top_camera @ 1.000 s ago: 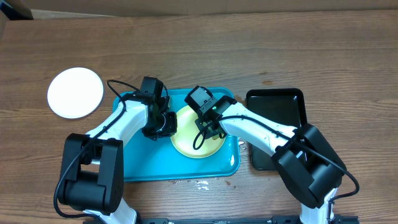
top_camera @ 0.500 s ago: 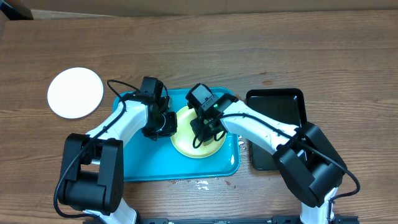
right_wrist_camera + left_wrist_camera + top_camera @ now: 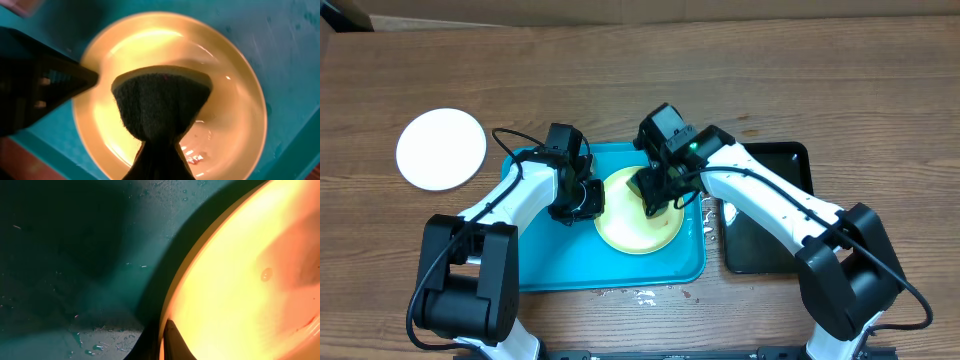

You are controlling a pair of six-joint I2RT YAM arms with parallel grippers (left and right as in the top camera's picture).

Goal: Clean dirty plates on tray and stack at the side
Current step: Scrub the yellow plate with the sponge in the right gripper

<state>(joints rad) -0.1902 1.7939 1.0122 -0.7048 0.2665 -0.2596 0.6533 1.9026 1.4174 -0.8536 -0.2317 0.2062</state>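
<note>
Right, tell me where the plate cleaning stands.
Done: one white plate lies on the table, left of the blue tray. In hand: the yellow plate sits on the tray, the left gripper at its rim, the right gripper holding a dark sponge above it. Left: a small fleck shows on it, and it is not yet stacked. No third plate is visible.

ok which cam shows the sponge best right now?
Right wrist: the sponge fills the centre, dark face over the yellow plate. Overhead shows only a sliver under the right gripper. Left wrist shows none of it, just plate rim and tray.
</note>
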